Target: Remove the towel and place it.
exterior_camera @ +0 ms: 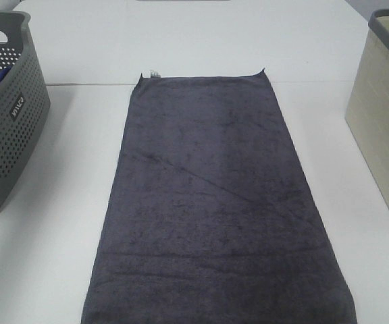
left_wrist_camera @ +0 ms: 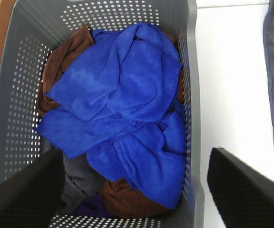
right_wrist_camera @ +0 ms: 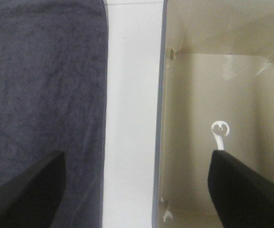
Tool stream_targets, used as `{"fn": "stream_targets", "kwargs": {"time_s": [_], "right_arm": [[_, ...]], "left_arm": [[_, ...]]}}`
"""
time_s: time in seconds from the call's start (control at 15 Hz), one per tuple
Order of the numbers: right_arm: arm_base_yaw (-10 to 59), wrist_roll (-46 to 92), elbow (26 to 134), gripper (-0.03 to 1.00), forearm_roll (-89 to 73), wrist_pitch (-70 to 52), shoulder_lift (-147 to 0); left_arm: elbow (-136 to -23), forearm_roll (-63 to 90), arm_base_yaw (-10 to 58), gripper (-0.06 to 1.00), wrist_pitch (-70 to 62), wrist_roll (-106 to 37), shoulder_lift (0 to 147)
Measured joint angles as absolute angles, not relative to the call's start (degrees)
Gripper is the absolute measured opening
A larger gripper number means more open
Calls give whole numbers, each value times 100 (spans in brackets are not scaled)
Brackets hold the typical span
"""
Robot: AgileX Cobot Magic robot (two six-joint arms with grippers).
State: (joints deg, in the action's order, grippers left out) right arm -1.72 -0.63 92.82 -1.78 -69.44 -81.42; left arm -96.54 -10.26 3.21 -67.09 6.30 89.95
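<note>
The towel (exterior_camera: 218, 202) is lying flat and spread out along the middle of the white surface (exterior_camera: 66, 223), its long axis running from 12 to 6 o'clock in the high view, with a small white tag (exterior_camera: 153, 73) showing at its far left corner. Neither arm is appearing in the high view. The left gripper (left_wrist_camera: 137, 190) is hanging with its fingers (left_wrist_camera: 23, 194) spread wide and gripping nothing above the grey perforated basket (exterior_camera: 5, 121), which is standing at 9 o'clock of the towel; the towel's edge is showing beside the basket in the left wrist view. Inside this basket a blue cloth (left_wrist_camera: 122, 109) is lying crumpled over brown cloth (left_wrist_camera: 61, 61). The right gripper (right_wrist_camera: 137, 190) is likewise hanging wide apart and empty, straddling the bare strip of surface between the towel's right edge and the beige bin (exterior_camera: 383, 115) at 3 o'clock. Nothing is resting on the towel.
</note>
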Motion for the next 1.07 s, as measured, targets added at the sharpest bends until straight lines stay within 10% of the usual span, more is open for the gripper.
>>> {"fn": "stream_targets", "kwargs": {"time_s": [1.07], "right_arm": [[-172,115,3850,80,-189,-6967,-985]], "left_arm": [[-3633,-796,321,77,-5816,716,1358]]}}
